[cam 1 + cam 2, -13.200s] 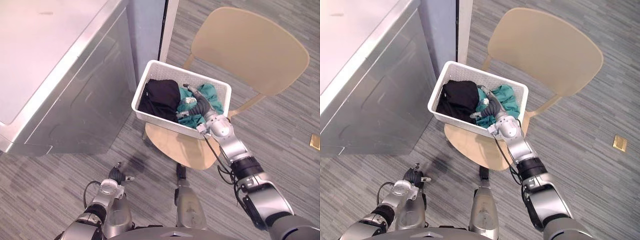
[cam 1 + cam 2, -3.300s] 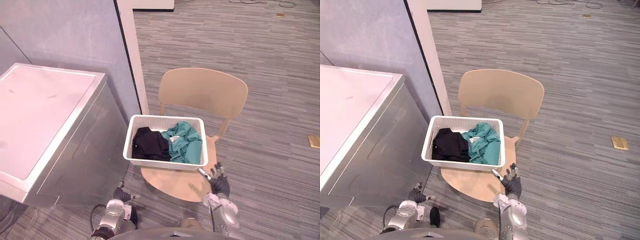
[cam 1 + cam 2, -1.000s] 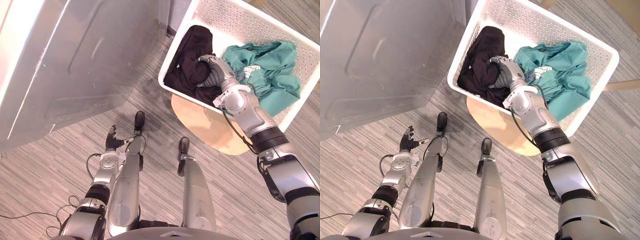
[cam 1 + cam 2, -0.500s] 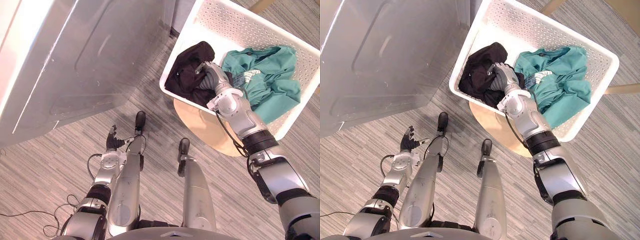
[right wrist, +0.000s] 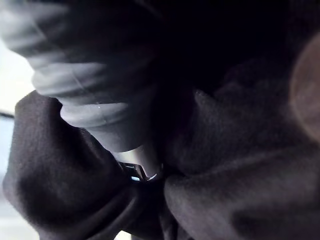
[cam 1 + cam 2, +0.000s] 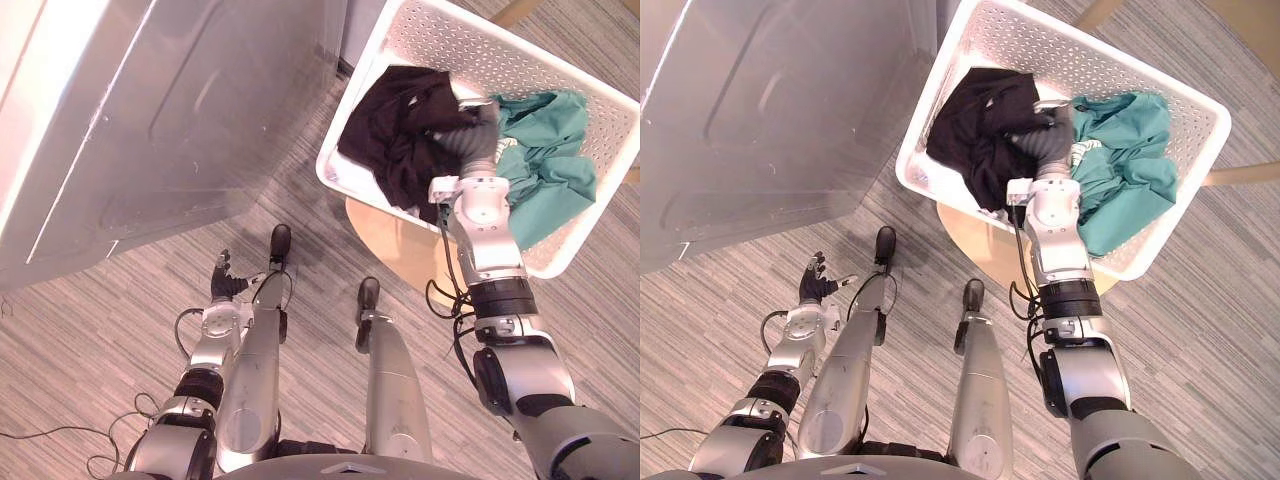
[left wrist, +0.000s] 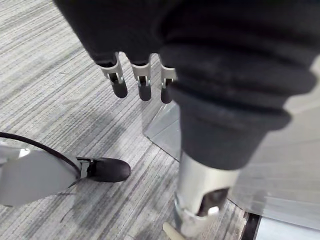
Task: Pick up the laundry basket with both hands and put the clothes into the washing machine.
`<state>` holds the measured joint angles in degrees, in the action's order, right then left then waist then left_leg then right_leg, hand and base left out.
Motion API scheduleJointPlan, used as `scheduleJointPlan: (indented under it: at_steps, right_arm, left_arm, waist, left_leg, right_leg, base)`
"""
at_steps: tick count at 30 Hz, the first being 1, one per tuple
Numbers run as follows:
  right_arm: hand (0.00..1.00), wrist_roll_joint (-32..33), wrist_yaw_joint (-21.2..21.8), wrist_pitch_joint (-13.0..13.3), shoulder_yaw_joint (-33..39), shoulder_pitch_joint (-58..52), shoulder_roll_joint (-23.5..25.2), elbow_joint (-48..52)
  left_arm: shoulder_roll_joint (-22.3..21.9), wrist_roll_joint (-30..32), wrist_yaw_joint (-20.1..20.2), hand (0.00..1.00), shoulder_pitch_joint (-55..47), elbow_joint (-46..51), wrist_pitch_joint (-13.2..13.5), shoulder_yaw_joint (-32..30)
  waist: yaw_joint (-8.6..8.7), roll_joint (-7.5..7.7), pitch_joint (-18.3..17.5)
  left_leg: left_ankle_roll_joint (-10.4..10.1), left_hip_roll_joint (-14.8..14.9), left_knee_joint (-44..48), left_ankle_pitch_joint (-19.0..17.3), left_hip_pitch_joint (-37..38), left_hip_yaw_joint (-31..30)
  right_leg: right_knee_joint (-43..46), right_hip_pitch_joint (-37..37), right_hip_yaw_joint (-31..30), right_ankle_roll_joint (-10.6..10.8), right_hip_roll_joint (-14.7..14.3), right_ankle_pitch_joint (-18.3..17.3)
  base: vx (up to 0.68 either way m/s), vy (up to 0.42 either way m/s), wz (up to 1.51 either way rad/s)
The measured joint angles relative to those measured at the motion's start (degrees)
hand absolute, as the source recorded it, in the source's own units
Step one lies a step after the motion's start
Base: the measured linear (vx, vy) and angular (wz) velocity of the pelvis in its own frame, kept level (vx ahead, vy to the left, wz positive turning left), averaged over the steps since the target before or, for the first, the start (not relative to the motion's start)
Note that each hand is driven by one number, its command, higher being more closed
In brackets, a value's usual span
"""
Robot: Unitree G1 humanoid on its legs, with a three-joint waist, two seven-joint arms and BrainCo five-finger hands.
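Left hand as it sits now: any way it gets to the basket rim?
Probably not without a big move. The left hand hangs open low by the floor, well apart from the basket on the chair. Distance looks like the problem, not an obstacle. The right hand grips the black garment inside.

Right hand (image 6: 478,150) isn't where it was a second ago. It's gone from the left part of the laundry basket (image 6: 520,60) over to the middle, right up against the teal garment (image 6: 545,160). The black garment (image 6: 400,140) comes with it: what was a flat lump is now a pulled-up bunch, stretched toward the hand with the fingers curled into the cloth. The forearm runs nearly straight up the head view now instead of slanting in.
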<state>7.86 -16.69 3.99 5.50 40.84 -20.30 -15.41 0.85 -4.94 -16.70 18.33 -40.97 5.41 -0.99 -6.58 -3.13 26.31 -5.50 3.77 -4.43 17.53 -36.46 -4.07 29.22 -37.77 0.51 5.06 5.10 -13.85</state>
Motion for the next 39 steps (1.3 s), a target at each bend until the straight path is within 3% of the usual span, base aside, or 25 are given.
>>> scheduleJointPlan:
  at_steps: [1, 4, 6, 10, 15, 19, 26, 33, 39]
  right_arm:
    - [1.00, 1.8, -0.9, 0.3, 1.3, -0.2, 1.2, 1.3]
    - [1.00, 14.9, -2.9, 3.3, 1.7, -2.7, 5.1, 7.8]
    - [1.00, 18.6, -3.0, 5.1, 1.4, -4.5, 7.1, 11.9]
    - [1.00, 25.1, -3.0, 8.3, 0.5, -6.6, 9.8, 16.1]
    - [1.00, 29.9, -2.4, 10.1, -2.9, -12.7, 13.1, 19.6]
    - [1.00, 34.2, -1.0, 11.0, -4.8, -18.9, 16.2, 19.7]
    - [1.00, 35.2, 0.3, 11.0, -4.6, -26.8, 18.4, 19.7]
    - [1.00, 35.2, 1.3, 11.0, -4.1, -29.9, 20.1, 23.7]
    - [1.00, 35.2, 1.5, 10.9, -2.3, -31.1, 20.3, 23.7]
  left_arm:
    - [-0.4, 0.0, -0.3, 0.00, 0.0, 0.0, -0.3, -0.5]
    - [-1.5, 0.0, -0.8, 0.00, 0.0, 0.0, -0.8, -1.2]
    - [-1.7, 0.0, -1.2, 0.00, -0.1, 0.0, -1.2, -1.1]
    - [-2.3, 0.0, -1.6, 0.00, -1.1, 0.0, -1.6, -0.6]
    - [-2.7, 0.1, -1.6, 0.00, -4.0, 0.6, -2.2, 1.3]
    - [-2.9, 0.1, -0.5, 0.00, -7.0, 3.4, -2.5, 4.5]
    - [-1.9, -3.1, 2.1, 0.00, -12.3, 16.6, -1.9, 10.8]
    - [-1.9, -10.8, 2.6, 0.00, -13.6, 35.7, 0.3, 11.3]
    - [-1.3, -12.5, 2.6, 0.00, -10.8, 40.4, 2.1, 11.4]
  waist:
    - [0.17, 0.00, 0.0]
    - [0.46, 0.00, 0.0]
    - [0.86, 0.01, 0.0]
    - [1.64, 0.00, 0.0]
    - [1.99, -0.02, -0.3]
    - [2.34, -0.04, -3.3]
    - [3.62, 0.09, -9.0]
    - [5.05, 0.15, -13.4]
    - [5.32, 0.36, -16.8]
  left_leg:
    - [0.0, 0.0, 0.0, 0.0, 0.3, 0.3]
    - [0.4, 0.0, 0.0, -0.4, 2.4, 2.2]
    - [0.4, 0.0, 0.0, -0.7, 3.6, 2.6]
    - [0.3, -0.1, 0.0, -1.1, 6.0, 2.8]
    - [0.6, -0.6, 0.0, -1.8, 10.0, 3.1]
    - [0.8, -1.5, 0.0, -2.5, 11.8, 2.8]
    - [1.6, -3.2, 0.0, -3.8, 17.5, 2.2]
    - [2.7, -4.1, 0.0, -4.7, 22.1, 1.8]
    - [3.1, -4.3, -0.1, -5.4, 25.9, 2.6]
  right_leg:
    - [0.2, 0.1, -0.1, 0.0, 0.1, 0.0]
    - [0.4, 1.3, -1.4, 0.0, 0.1, 0.0]
    - [0.4, 2.3, -1.6, 0.0, 0.1, 0.0]
    - [0.1, 4.7, -1.6, 0.1, 0.4, 0.0]
    - [-0.3, 8.8, -1.5, 0.6, 0.9, -0.5]
    - [-0.3, 10.8, -1.4, 1.0, 1.7, -1.3]
    - [-4.3, 18.6, -0.5, 1.8, 3.0, -1.4]
    - [-9.3, 25.5, 0.2, 2.8, 3.8, 0.0]
    - [-12.1, 30.2, -0.1, 3.1, 4.0, 1.1]
  base:
    - [-0.02, -0.026, -0.16]
    - [-0.02, -0.023, -0.20]
    - [-0.01, -0.019, -0.11]
    - [0.00, -0.016, -0.03]
    - [0.02, -0.019, -0.03]
    - [0.01, -0.002, 0.05]
    - [0.04, 0.004, 0.05]
    - [0.03, 0.004, 0.01]
    - [-0.02, 0.002, -0.09]
